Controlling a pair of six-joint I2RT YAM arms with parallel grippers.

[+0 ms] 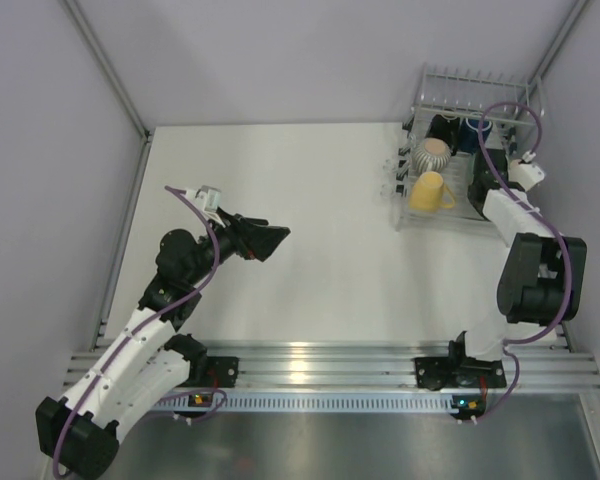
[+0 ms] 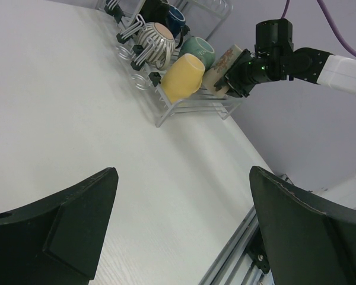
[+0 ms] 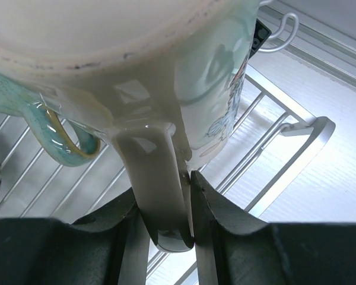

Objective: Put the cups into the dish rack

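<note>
The dish rack (image 1: 475, 80) stands at the far right of the table. In it lie a yellow mug (image 1: 430, 192), a grey ribbed mug (image 1: 432, 153), a dark blue mug (image 1: 477, 133) and a black mug (image 1: 442, 128). My right gripper (image 3: 164, 190) is opening around the handle of the tall cream mug (image 3: 166, 71) over the rack wires (image 3: 296, 127), beside the teal-green mug (image 3: 24, 113). The left wrist view shows the cream mug (image 2: 222, 64) at the rack's near end, next to the teal-green mug (image 2: 199, 50). My left gripper (image 1: 270, 240) is open and empty above the bare table.
The white table (image 1: 310, 200) is walled by grey panels at the back and sides. An aluminium rail (image 1: 310, 365) with the arm bases runs along the near edge. A purple cable (image 1: 500, 120) loops over the rack from my right arm.
</note>
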